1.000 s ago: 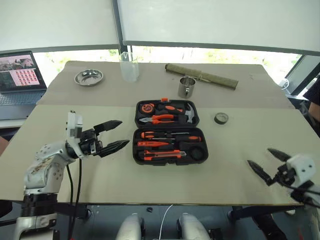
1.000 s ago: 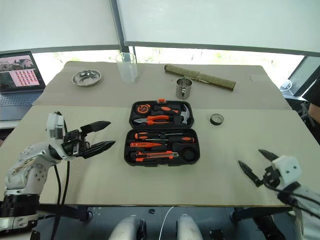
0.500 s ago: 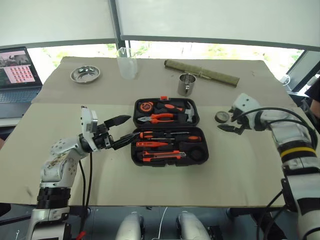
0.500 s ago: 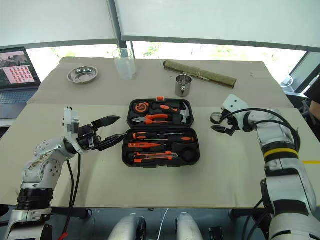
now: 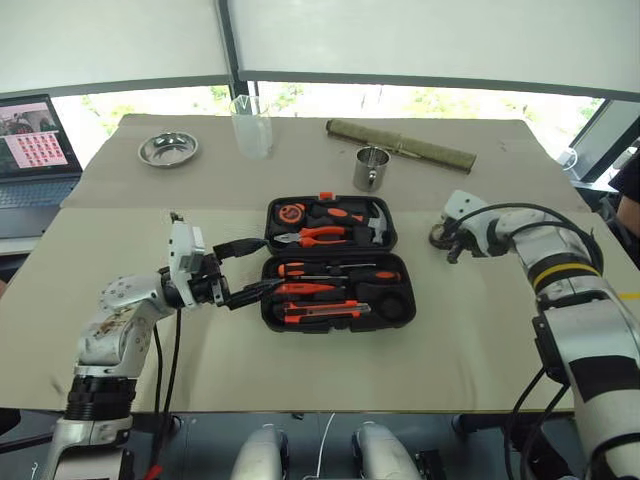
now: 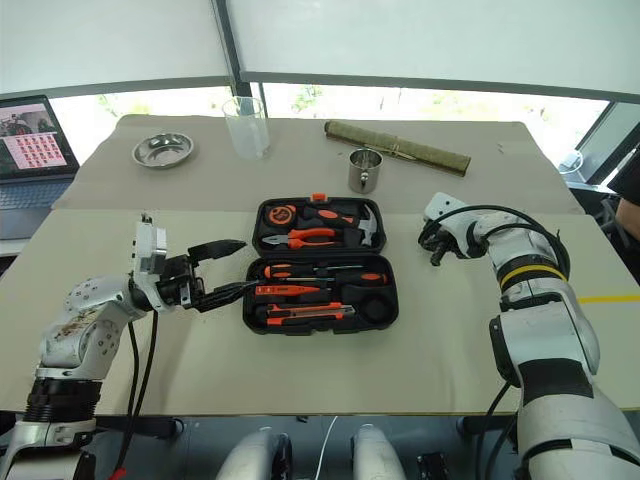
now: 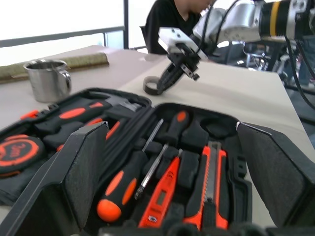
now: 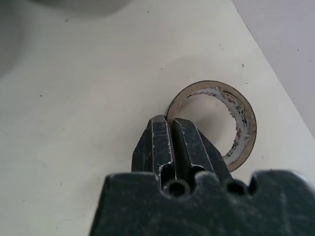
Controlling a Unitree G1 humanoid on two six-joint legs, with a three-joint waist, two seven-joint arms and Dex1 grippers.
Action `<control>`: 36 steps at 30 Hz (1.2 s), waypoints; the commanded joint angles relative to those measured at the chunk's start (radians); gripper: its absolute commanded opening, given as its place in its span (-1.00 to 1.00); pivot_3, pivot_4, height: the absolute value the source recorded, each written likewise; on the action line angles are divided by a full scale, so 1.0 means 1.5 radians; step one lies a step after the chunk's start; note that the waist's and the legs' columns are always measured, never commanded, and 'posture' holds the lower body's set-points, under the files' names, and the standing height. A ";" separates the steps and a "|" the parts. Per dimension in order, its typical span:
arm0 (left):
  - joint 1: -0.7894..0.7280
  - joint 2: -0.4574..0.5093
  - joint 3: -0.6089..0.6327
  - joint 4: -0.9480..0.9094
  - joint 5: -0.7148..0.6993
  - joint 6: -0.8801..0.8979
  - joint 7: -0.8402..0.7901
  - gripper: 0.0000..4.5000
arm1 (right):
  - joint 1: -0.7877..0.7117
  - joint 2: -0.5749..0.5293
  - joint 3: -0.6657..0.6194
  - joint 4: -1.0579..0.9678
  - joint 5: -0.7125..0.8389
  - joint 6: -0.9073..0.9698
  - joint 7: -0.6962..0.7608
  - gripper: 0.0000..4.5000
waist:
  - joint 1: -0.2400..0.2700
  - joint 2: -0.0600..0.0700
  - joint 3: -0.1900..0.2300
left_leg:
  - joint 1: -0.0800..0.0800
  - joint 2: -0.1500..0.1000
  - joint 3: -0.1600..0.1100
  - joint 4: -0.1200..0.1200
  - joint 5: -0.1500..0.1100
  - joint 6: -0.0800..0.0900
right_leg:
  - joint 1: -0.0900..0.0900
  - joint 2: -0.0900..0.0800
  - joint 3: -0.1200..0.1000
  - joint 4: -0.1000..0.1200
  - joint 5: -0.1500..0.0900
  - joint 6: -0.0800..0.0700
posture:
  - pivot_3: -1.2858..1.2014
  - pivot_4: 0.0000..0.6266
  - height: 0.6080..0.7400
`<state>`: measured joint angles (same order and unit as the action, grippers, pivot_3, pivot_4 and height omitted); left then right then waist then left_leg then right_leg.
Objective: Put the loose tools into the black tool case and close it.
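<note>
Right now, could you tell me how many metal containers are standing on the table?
2: a shallow steel bowl at the table's far left, and a steel mug just beyond the open tool case. None looks hidden.

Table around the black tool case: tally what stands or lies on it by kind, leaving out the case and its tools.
Steel dish: 1
Clear beaker: 1
Steel mug: 1
Rolled mat: 1
Tape roll: 1
Total: 5

Head cameras look down across the table (image 5: 300,380); both wrist cameras sit low and close, sharing the tape roll (image 8: 219,120).
</note>
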<state>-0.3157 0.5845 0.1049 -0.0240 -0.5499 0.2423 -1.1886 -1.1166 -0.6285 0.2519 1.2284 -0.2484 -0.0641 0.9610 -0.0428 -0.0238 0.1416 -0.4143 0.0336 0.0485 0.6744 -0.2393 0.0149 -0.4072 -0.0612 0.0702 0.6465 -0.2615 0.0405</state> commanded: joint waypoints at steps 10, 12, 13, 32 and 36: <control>0.082 0.063 -0.018 -0.041 0.032 -0.110 -0.100 1.00 | 0.221 -0.124 -0.029 -0.804 0.280 0.494 0.374 -0.98 | 0.015 0.004 0.003 | -0.001 0.002 -0.003 0.000 -0.001 0.000 | 0.000 0.000 -0.002 0.001 0.000 0.000 | 0.03 -0.52 1.00; 0.086 0.061 -0.022 -0.041 0.034 -0.114 -0.097 1.00 | 0.275 -0.125 -0.016 -0.875 0.277 0.523 0.336 -0.98 | 0.018 0.004 0.003 | -0.001 0.001 -0.003 0.001 -0.001 0.000 | 0.000 0.000 -0.002 0.000 0.000 0.000 | 0.03 -0.52 1.00; 0.087 0.060 -0.024 -0.040 0.036 -0.115 -0.096 1.00 | 0.291 -0.124 -0.012 -0.890 0.272 0.528 0.320 -0.98 | 0.020 0.004 0.003 | -0.001 0.001 -0.003 0.002 -0.001 0.000 | 0.000 0.000 -0.001 0.000 0.000 0.000 | 0.03 -0.52 1.00; 0.094 0.059 0.016 -0.019 0.009 -0.087 -0.037 1.00 | 0.309 -0.162 0.017 -0.843 0.285 0.391 0.318 0.03 | 0.021 0.002 0.004 | 0.000 0.000 -0.002 0.003 0.000 0.000 | 0.001 0.001 -0.001 0.000 0.000 0.000 | 0.03 -0.52 1.00; 0.066 0.057 0.041 0.008 0.019 -0.024 0.054 0.77 | 0.273 -0.165 -0.050 -0.773 0.362 0.404 0.366 0.20 | 0.020 0.002 0.004 | 0.000 0.000 -0.002 0.003 0.000 0.000 | 0.001 0.001 -0.001 0.000 0.000 0.000 | 0.03 -0.52 1.00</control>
<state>-0.1988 0.6683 0.1295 -0.0168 -0.5147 0.1747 -1.1636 -0.6761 -0.8605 0.2462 0.0496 0.2432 0.5394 1.4766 -0.0124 -0.0211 0.1479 -0.4145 0.0340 0.0447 0.6794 -0.2395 0.0148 -0.4057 -0.0598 0.0681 0.6472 -0.2610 0.0410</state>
